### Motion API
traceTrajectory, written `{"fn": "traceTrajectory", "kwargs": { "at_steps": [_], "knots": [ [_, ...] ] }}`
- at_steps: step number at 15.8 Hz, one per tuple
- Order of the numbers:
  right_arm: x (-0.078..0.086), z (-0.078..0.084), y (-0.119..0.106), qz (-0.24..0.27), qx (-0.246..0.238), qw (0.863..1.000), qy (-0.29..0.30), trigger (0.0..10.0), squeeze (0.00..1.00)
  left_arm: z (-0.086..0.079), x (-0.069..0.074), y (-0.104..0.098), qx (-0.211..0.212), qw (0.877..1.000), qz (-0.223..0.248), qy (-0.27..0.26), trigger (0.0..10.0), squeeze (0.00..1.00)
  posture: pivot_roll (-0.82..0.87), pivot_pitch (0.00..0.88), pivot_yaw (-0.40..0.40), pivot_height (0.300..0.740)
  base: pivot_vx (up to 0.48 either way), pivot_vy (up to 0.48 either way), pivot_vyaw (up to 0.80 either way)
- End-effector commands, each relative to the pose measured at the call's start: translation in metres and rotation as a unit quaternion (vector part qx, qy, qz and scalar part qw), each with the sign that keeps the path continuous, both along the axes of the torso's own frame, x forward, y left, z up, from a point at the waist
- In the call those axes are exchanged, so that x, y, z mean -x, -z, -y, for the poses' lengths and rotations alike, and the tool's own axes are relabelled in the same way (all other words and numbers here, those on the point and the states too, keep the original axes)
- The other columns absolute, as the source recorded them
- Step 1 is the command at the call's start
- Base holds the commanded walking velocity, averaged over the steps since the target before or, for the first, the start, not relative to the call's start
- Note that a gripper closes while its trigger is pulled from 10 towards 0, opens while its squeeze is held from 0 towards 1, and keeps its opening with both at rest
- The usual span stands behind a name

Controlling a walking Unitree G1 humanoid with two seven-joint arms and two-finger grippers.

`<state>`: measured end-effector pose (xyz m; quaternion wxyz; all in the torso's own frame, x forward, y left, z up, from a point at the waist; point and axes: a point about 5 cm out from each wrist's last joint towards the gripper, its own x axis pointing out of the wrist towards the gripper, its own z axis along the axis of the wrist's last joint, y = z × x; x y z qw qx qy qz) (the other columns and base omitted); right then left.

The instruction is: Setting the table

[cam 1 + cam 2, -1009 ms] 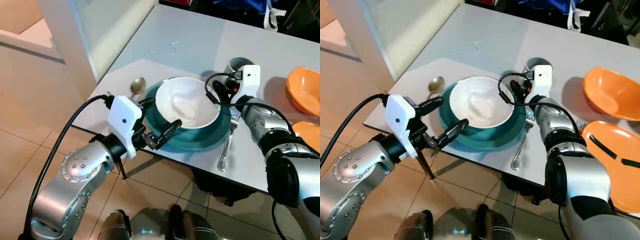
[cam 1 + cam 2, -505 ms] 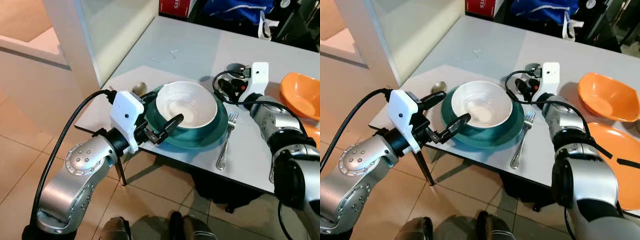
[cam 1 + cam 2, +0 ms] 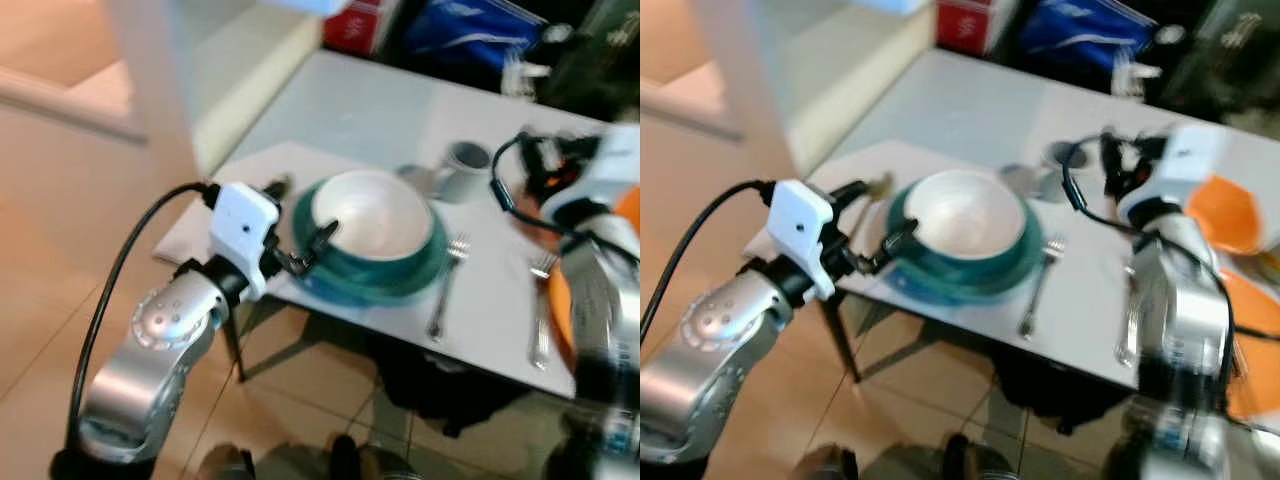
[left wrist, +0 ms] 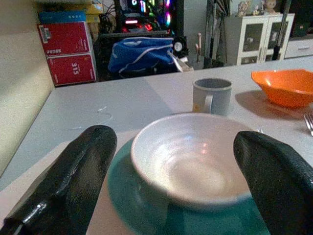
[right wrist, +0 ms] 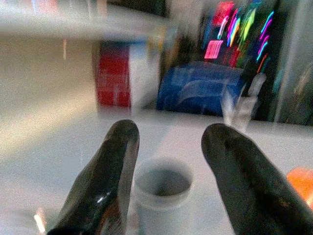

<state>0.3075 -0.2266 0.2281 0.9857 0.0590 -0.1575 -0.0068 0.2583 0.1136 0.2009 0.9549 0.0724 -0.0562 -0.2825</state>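
**Place setting nearly laid, grey mug standing beyond the bowl**

On the pale desk [image 3: 350,110], seen from the left eye, a white bowl [image 3: 372,212] is sitting inside a teal plate [image 3: 372,272] near the front corner. The left pincer [image 3: 300,225] is hovering at the plate's near-left rim, its fingers spread wide and holding nothing. A fork [image 3: 445,282] is lying just right of the plate, and a second fork [image 3: 540,310] is lying further right. A grey mug [image 3: 462,168] is standing behind the plate. The picture is blurring heavily on its right side.

Through the right eye, the right pincer [image 3: 1118,158] is hanging above the desk just right of the mug, with an orange bowl [image 3: 1225,212] beside the arm. The step just done appears to be placing the mug for this setting; the right pincer is now rising and moving away from it to the right.

From the left wrist, the wide-spread fingers [image 4: 68,181] are framing the white bowl, glossy and empty, sitting in the teal plate. The mug is standing upright behind it, handle facing the camera.

From the right wrist, the fingers [image 5: 105,181] are standing apart, and the mug's open mouth is sitting between and beyond them, ungripped.
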Motion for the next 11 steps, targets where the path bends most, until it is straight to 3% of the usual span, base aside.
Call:
{"fn": "traceTrajectory", "kwargs": {
  "at_steps": [1,4,6,9,11],
  "knots": [
    [0.015,-0.005,0.001,0.013,-0.012,1.000,0.014,10.0,0.00,0.006,-0.002,-0.002,0.009,1.000,0.006,-0.005,10.0,0.00,0.00,0.038,-0.070,0.740,0.000,0.000,-0.65],
    [0.053,-0.049,0.034,-0.033,0.010,0.999,-0.022,10.0,0.00,0.026,-0.004,-0.003,0.036,0.999,0.018,0.011,10.0,0.00,-0.02,0.028,-0.045,0.740,0.000,0.000,-0.70],
    [0.058,-0.052,0.032,-0.045,-0.002,0.999,-0.024,10.0,0.00,0.027,-0.003,-0.007,0.044,0.998,0.040,-0.006,10.0,0.00,-0.02,0.028,-0.055,0.740,0.000,0.000,-0.72],
    [0.059,-0.045,0.028,-0.039,0.029,0.999,-0.002,10.0,0.00,0.019,-0.003,-0.017,0.049,0.995,0.071,-0.049,10.0,0.00,-0.02,0.038,-0.074,0.740,0.000,0.000,-0.72],
    [0.058,-0.048,0.026,-0.039,0.034,0.999,0.001,10.0,0.00,0.017,-0.003,-0.013,0.046,0.995,0.064,-0.057,10.0,0.00,-0.02,0.038,-0.074,0.740,0.000,0.000,-0.72]
  ]
}}
